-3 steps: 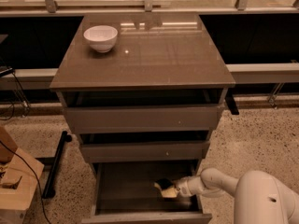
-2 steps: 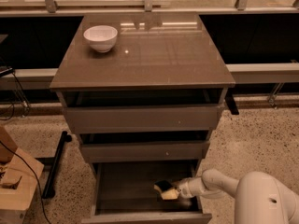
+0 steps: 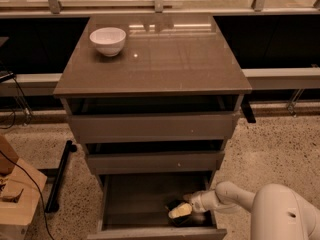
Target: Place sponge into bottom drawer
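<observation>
**Sponge at the gripper inside the open bottom drawer**

The lowest grey-brown drawer of the cabinet [image 3: 150,232] is seen pulled out, its wide, shallow tray open to view. The gripper [image 3: 181,211] of the white robot arm [image 3: 235,196] is reached into this bottom drawer from the right, low over the floor near the right front corner.

The small rectangular sponge [image 3: 175,205] is seen right at the gripper – its dark green top is made out, and its yellow foam can be seen beside it. Whether the gripper is spread or pinching the sponge cannot be told.

On the glossy brown bench [image 3: 165,59] above, a round white bowl [image 3: 108,40] is set at the back left corner – well apart from the drawer.
</observation>
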